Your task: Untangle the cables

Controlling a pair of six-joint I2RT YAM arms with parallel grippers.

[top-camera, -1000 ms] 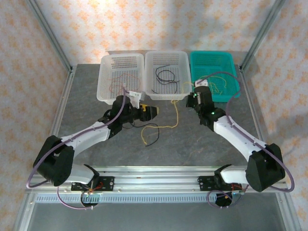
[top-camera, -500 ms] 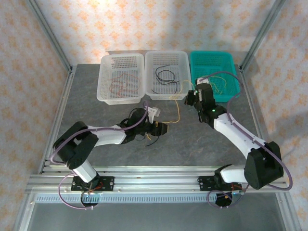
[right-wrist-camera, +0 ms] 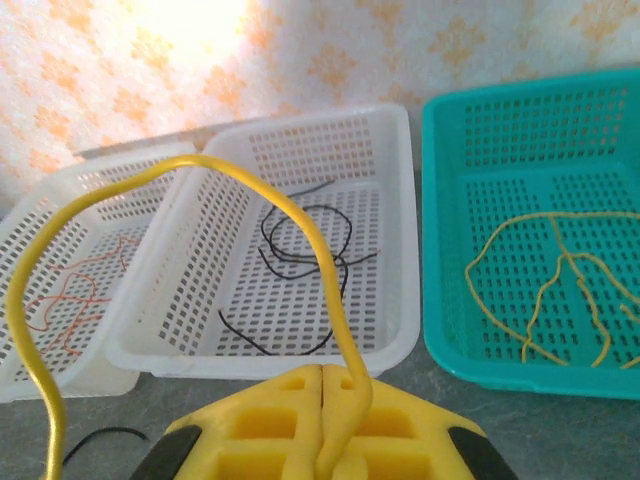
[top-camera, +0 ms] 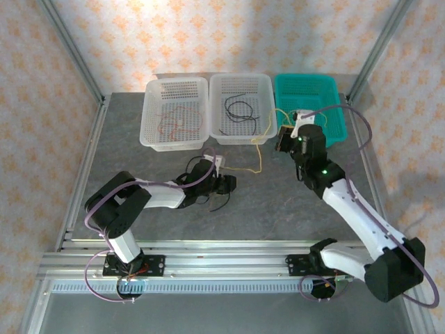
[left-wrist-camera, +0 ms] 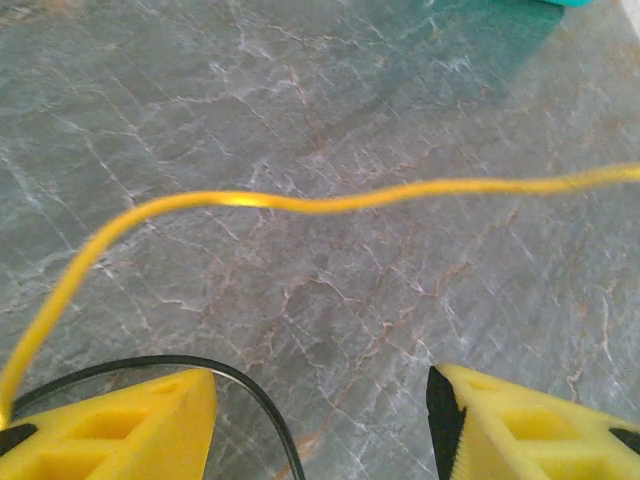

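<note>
Yellow cable (right-wrist-camera: 318, 250) is hanging pinched in my right gripper (right-wrist-camera: 322, 385), fingers fully closed, just before the teal basket (right-wrist-camera: 430, 200). I am judging it lifted to draw clear of the black cable (left-wrist-camera: 262, 405), which is lying on the table (left-wrist-camera: 330, 120) beside my partly open, empty left gripper (left-wrist-camera: 320, 405).

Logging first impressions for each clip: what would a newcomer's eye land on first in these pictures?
The yellow cable strung across the table between the arms stands out first: the right gripper is shut on it, and the left gripper is open beside it. At the far edge, reddish-brown cables lie in the left white basket, black cables in the middle white basket and yellow cables in the teal basket.
</note>
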